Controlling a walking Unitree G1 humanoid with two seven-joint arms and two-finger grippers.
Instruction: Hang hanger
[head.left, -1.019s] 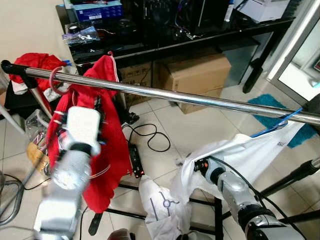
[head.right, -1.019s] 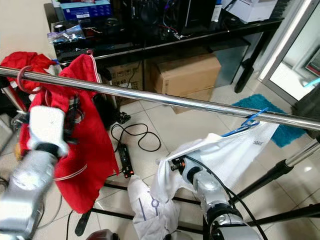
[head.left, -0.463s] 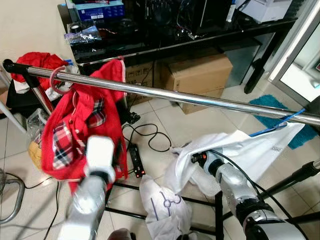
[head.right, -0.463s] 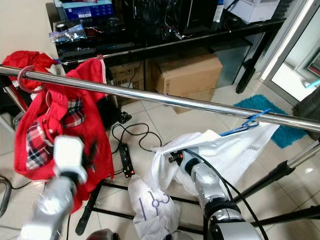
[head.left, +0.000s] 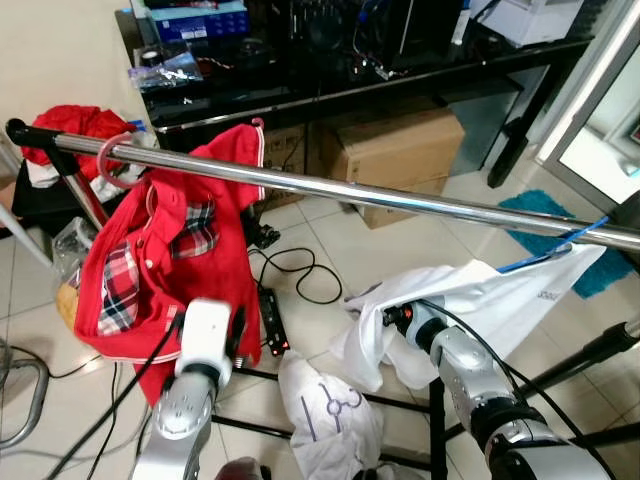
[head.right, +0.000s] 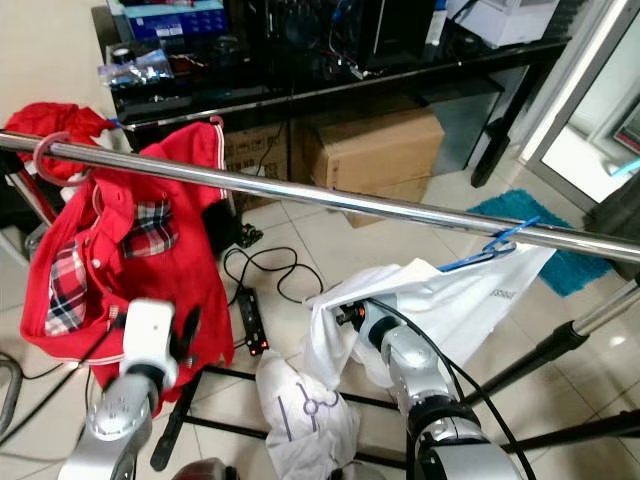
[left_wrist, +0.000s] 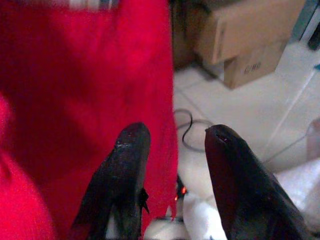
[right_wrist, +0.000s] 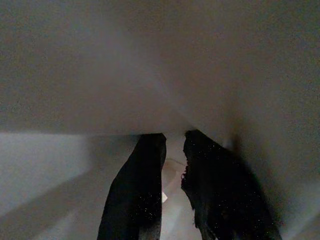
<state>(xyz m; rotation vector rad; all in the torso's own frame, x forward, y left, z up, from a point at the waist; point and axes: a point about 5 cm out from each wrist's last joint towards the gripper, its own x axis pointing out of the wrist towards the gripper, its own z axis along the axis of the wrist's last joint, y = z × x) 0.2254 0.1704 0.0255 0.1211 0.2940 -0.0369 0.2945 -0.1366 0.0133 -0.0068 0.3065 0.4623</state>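
**Operator:** Jaws on my left gripper (left_wrist: 172, 145) stand apart with nothing between them, in front of the lower part of the red jacket with plaid lining (head.left: 165, 265). That jacket hangs from a pale pink plastic hanger (head.left: 112, 160) hooked over the long chrome rail (head.left: 400, 197), near the rail's black-capped end.

**Observer:** And the right side?

**Operator:** My right gripper (right_wrist: 172, 150) sits under the rail, buried in the white shirt with black printing (head.left: 470, 310). Its two black fingers (right_wrist: 140, 185) stand close together with a thin gap; whether cloth is pinched there, I cannot tell. The shirt sags from a blue hanger (head.left: 560, 245) that hooks the rail further along, towards the sliding door.

**Observer:** Why hold it so low?

**Operator:** My reading: the arm props the slumping shirt so it does not drag its hanger off the rail. The red one looks settled, so I judge that hanging done.

**Observer:** Anything unclear?

**Operator:** Cloth covers the right fingertips from above, and the pink hanger's shoulders are hidden inside the jacket. A brown cardboard box (head.left: 400, 150) stands on the floor behind the rail.
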